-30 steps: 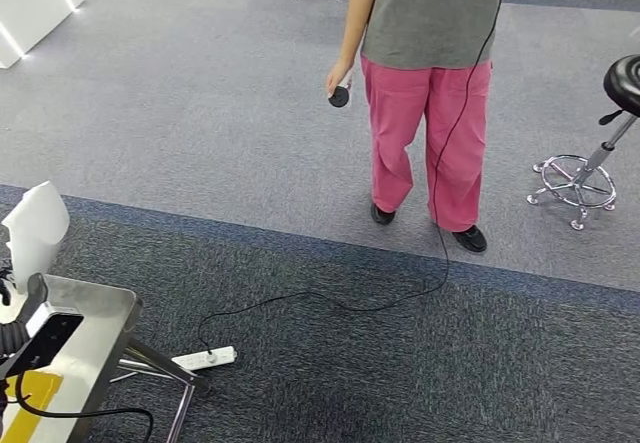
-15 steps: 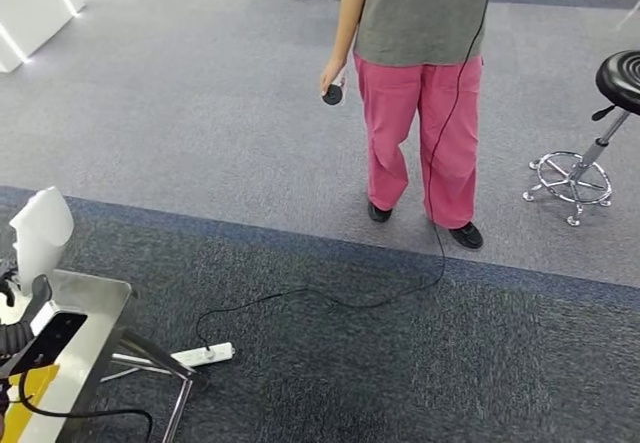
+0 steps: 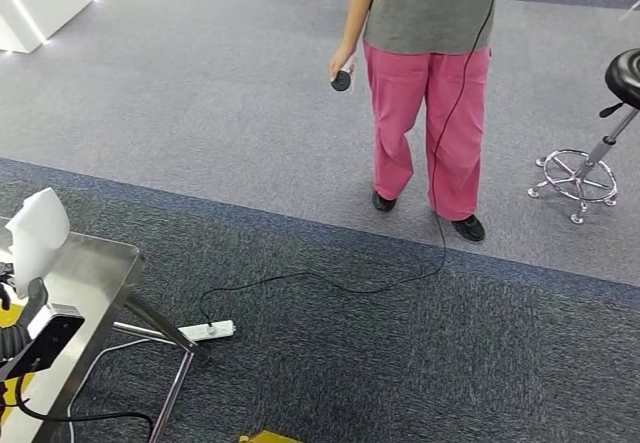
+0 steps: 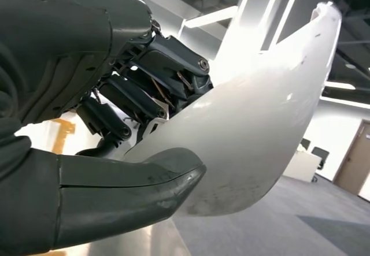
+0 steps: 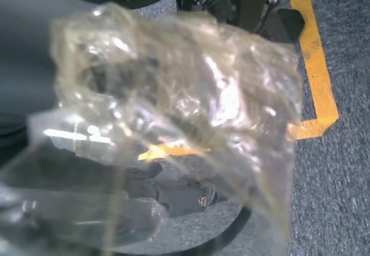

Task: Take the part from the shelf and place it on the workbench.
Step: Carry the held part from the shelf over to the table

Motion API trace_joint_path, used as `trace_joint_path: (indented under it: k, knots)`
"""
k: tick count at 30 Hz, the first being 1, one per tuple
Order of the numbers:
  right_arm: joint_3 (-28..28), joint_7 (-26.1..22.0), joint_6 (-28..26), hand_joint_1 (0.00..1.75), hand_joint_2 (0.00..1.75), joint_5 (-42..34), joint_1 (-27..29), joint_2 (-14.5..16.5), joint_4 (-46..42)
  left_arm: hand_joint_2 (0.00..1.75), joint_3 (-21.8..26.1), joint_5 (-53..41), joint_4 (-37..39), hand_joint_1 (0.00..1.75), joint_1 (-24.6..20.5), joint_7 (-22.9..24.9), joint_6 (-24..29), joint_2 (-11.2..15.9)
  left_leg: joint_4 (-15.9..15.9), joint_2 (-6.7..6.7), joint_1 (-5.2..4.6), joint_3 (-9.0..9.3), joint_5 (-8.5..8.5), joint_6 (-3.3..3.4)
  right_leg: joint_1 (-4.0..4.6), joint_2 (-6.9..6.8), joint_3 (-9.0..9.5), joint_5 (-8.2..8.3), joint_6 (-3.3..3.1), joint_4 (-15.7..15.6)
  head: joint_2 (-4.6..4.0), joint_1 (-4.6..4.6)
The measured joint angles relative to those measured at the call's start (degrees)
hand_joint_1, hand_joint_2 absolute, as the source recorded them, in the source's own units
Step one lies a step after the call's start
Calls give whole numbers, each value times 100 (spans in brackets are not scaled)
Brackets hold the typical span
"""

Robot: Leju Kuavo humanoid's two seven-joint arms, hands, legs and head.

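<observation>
Since the earlier frames the whole head view has swung slightly, so the steel workbench (image 3: 90, 273) now shows more of its corner while the person in pink trousers (image 3: 426, 113) stands in much the same spot on the carpet. Gripped in the left hand (image 4: 109, 134), thumb under and dark fingers (image 4: 130, 97) over, the white curved part (image 4: 262, 123) is held above the bench's near end. It looks like a thin, stiff moulded shell, light but smooth, so holding across its broad middle seems safest. A crinkled clear plastic film (image 5: 174, 100) hangs before the right hand (image 5: 78, 204); whether it holds anything I cannot tell.
</observation>
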Motion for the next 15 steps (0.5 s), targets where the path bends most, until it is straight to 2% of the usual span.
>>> trace_joint_path:
  k: [2, 3, 4, 5, 7, 8, 9, 10, 11, 12, 13, 14, 15]
  knots:
    - [8, 0, 2, 0, 0, -2, 0, -1, 0, 175, 2, -1, 0, 175, 0, 0, 0, 5, -64, -3, -27, -23, 66, 32, -16, -8, -13, 96, 74, -29, 0, -14]
    - [10, 0, 2, 0, 0, -3, 0, -1, 0, 175, 2, -2, 0, 175, -3, 0, 0, 6, -87, 3, -27, -60, 128, 59, -26, 4, -41, 72, 105, -13, 0, -20]
    - [11, 0, 2, 0, 0, -4, 1, -1, 0, 175, 1, -2, 0, 175, -8, 0, 0, 4, -109, 9, -22, -113, 201, 96, -31, 26, -102, -53, 132, 80, 0, -15]
    - [12, 0, 2, 0, 0, -4, 3, -1, 0, 175, -1, -3, 0, 175, -10, 0, -1, 1, -128, 16, -14, -182, 277, 126, -35, 55, -194, -278, 154, 290, 0, -11]
    - [13, 0, 1, 0, 0, -4, 6, -2, 0, 175, -6, -3, 0, 175, -7, 0, -2, -6, -123, 20, -20, -347, 408, 165, -41, 102, -417, -836, 189, 1012, 0, -8]
    - [13, 0, 1, 0, 0, -4, 7, -2, 0, 175, -9, -3, 0, 175, -2, 0, -2, -9, -119, 20, -25, -433, 476, 167, -42, 110, -480, -987, 204, 1362, 0, -9]
    - [13, 0, 1, 0, 0, -4, 7, -3, 0, 175, -10, -3, 0, 175, 0, 0, -2, -12, -114, 19, -29, -518, 542, 165, -42, 112, -470, -1002, 214, 1570, 0, -10]
    - [13, 0, 1, 0, 0, -4, 6, -3, 0, 175, -11, -3, 0, 175, 0, 0, -2, -14, -108, 18, -32, -604, 605, 158, -42, 112, -360, -900, 218, 1576, 0, -10]
    - [14, 0, 1, 0, 0, -4, 4, -3, 0, 175, -11, -3, 0, 175, 1, 0, -2, -16, -99, 14, -32, -681, 661, 146, -42, 113, -142, -739, 212, 1354, 0, -11]
    - [14, 0, 1, 0, 0, -4, 1, -3, 0, 175, -11, -3, 0, 175, 1, 0, -2, -17, -84, 9, -32, -746, 710, 129, -42, 118, 166, -609, 200, 966, 0, -10]
    - [15, -1, 1, 0, 0, -4, -6, -3, 0, 175, -9, -3, 0, 175, 0, 0, -2, -17, -59, 3, -39, -808, 751, 107, -39, 127, 519, -565, 184, 489, 0, -10]
    - [15, -1, 1, 0, 0, -4, -14, -3, 0, 175, -8, -4, 0, 175, 0, 0, -2, -16, -36, -1, -45, -856, 791, 79, -36, 137, 798, -588, 164, 87, 0, -15]
    - [15, -1, 1, 0, 0, -4, -21, -3, 0, 175, -7, -4, 0, 175, -3, 0, -2, -15, -15, -4, -49, -889, 830, 50, -29, 146, 967, -640, 143, -187, 0, -14]
